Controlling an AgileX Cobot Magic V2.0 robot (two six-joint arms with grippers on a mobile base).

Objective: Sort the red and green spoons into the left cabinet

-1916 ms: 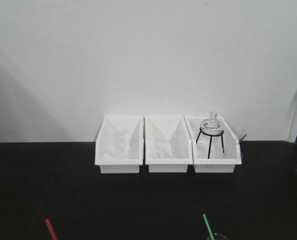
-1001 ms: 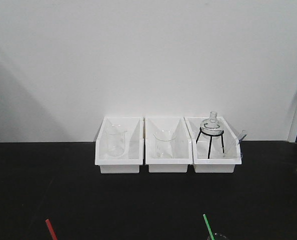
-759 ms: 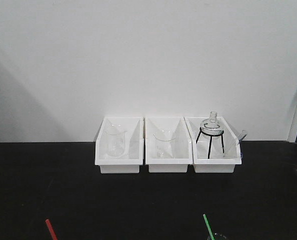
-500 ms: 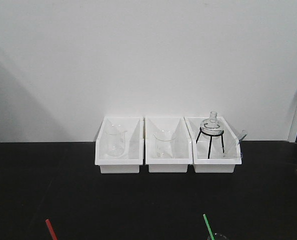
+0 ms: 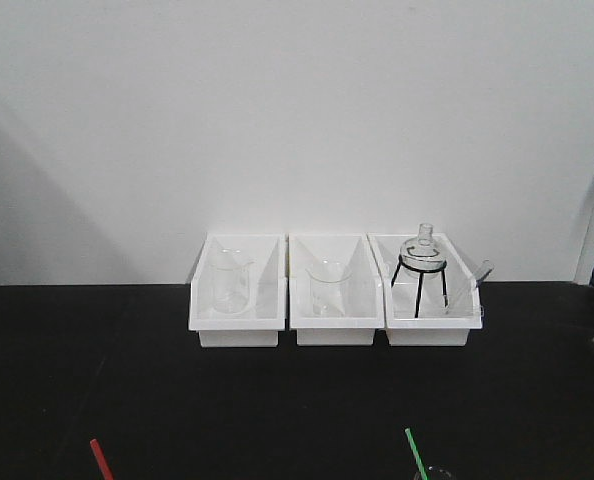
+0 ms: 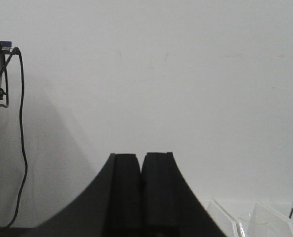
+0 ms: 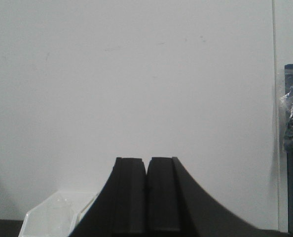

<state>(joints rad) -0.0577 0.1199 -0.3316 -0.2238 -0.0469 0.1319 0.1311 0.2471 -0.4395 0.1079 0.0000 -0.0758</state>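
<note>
Three white bins sit side by side on a black table (image 5: 297,400), backed against a plain white wall (image 5: 297,120). The left bin (image 5: 237,336) holds a clear glass beaker (image 5: 230,287); the middle bin (image 5: 337,336) holds a second beaker (image 5: 327,287). In the right bin (image 5: 427,336), a round glass flask (image 5: 422,248) rests on a black tripod stand (image 5: 418,284), with a glass tube (image 5: 478,272) leaning at the bin's right side. At the bottom edge, well apart, the slim handles of a red spoon (image 5: 100,458) and a green spoon (image 5: 415,452) enter the picture, the green one just beside a glass rim (image 5: 437,473).
</note>
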